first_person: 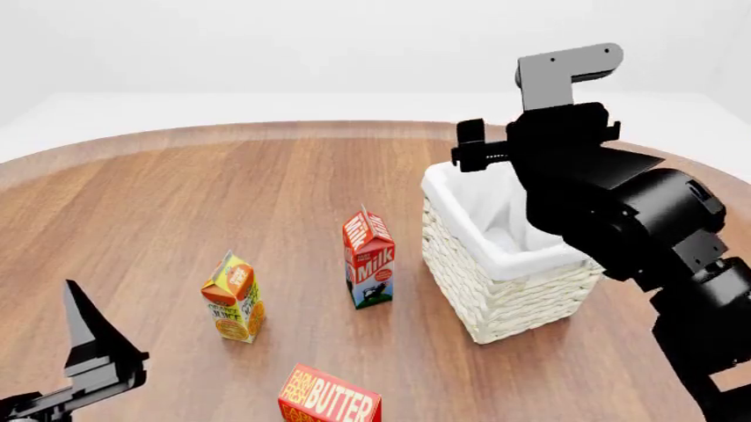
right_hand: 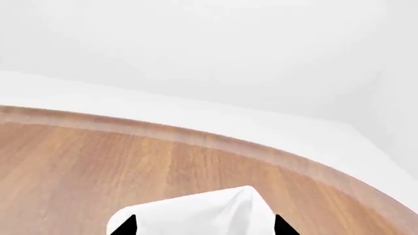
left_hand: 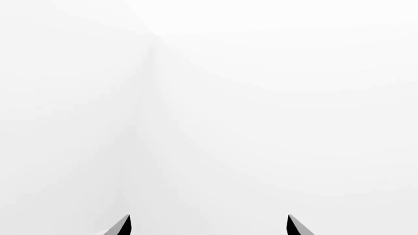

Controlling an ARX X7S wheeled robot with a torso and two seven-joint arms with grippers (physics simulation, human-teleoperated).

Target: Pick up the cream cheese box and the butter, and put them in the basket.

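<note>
The right claw (first_person: 470,149) hangs over the basket (first_person: 507,290), jaws spread with nothing visible between them, while the left claw (left_hand: 209,226) also sits open and empty, low near the surface's (first_person: 176,202) front edge. The butter (first_person: 330,397) lies flat at the near edge, left of the basket and in front of the milk carton (first_person: 369,258) and juice carton (first_person: 234,297). It looks like a stiff, light cardboard box, so pinching its two long narrow sides seems safest; the cream cheese box isn't visible anywhere.
</note>
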